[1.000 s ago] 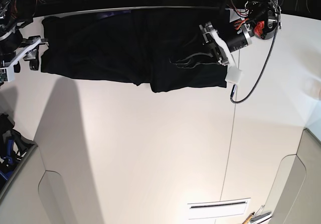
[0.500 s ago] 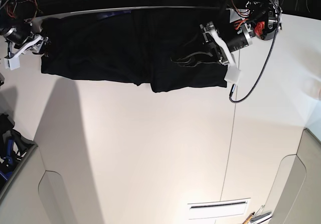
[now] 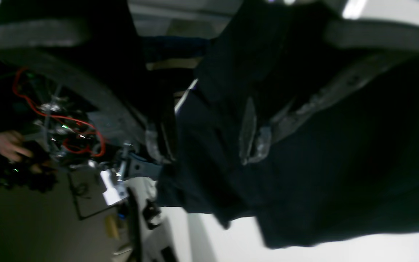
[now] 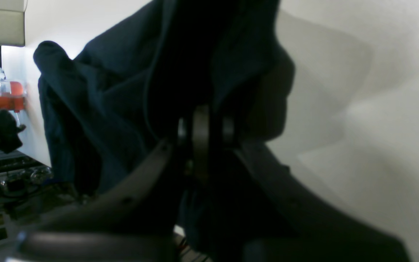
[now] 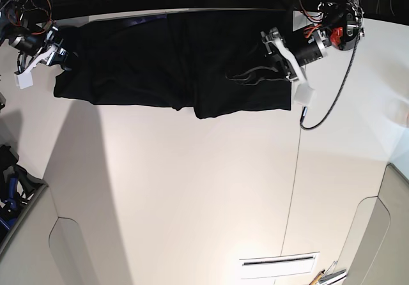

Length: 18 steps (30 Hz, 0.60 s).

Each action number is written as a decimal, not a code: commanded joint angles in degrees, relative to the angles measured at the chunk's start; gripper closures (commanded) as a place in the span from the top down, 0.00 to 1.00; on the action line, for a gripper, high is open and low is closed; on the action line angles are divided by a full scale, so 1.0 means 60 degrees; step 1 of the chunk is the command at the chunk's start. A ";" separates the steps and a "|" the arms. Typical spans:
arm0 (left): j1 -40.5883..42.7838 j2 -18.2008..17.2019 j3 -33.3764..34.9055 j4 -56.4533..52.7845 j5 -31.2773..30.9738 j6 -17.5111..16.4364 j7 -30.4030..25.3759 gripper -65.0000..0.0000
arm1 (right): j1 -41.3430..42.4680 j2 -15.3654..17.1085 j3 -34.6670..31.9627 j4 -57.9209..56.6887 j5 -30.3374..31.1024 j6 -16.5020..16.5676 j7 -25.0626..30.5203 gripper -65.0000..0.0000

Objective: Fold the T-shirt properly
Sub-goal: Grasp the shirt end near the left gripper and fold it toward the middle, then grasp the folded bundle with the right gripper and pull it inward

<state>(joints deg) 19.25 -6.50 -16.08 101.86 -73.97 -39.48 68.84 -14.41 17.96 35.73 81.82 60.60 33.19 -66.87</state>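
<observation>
The black T-shirt [image 5: 160, 61] lies spread in a wide band along the far edge of the white table [image 5: 192, 189], plain side up. My right gripper [image 5: 62, 58] is at the shirt's left end. In the right wrist view its fingers [image 4: 200, 120] stand pressed together on a bunched edge of the T-shirt [image 4: 104, 91]. My left gripper [image 5: 243, 75] hovers above the shirt's right part. In the left wrist view the left gripper [image 3: 206, 143] has its jaws wide apart, with a ridge of the T-shirt [image 3: 340, 163] between them.
A black cable [image 5: 326, 100] and a white tag [image 5: 305, 95] hang from the left arm over the table's right side. A thin seam [image 5: 294, 189] runs down the table. A white slotted plate [image 5: 278, 266] lies near the front edge. Grey panels flank both front corners.
My right gripper has moved in from the left onto the shirt's left edge and closed on it. The left arm has drifted slightly right, jaws still apart.
</observation>
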 commanded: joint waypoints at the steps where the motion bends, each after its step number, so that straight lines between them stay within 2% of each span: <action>1: 0.0007 -0.0058 -0.0306 0.0157 -0.0226 -0.0086 -0.0069 0.40 | 0.0102 0.0157 0.0055 0.0120 0.0237 0.0044 0.0098 0.00; 5: 0.0146 -0.0120 -0.1566 0.0153 0.0466 -0.0086 -0.0084 0.18 | 0.0237 0.0157 0.0055 0.0419 0.0266 0.0044 0.0098 0.00; 9: 0.0466 -0.0499 -0.2339 0.0084 0.1854 -0.0086 -0.0583 0.02 | 0.0226 0.0153 0.0055 0.1464 0.0430 0.0044 -0.0127 0.00; 12: 0.0670 -0.0699 -0.2452 -0.0186 0.3009 -0.0086 -0.1392 0.00 | 0.0222 0.0036 0.0051 0.2535 0.0798 0.0047 -0.0484 0.00; 14: 0.0685 -0.0685 -0.2437 -0.0441 0.3548 -0.0086 -0.1592 0.00 | 0.0222 -0.0229 0.0044 0.3268 0.1155 0.0044 -0.0714 0.00; 18: 0.0685 -0.0685 -0.2248 -0.0925 0.3588 -0.0086 -0.1588 0.00 | 0.0084 -0.1133 -0.0266 0.4506 0.1796 0.0047 -0.0976 0.00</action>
<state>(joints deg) 23.33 -9.87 -29.34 95.59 -51.70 -39.48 59.90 -14.00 10.72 33.95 107.96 69.45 33.21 -73.54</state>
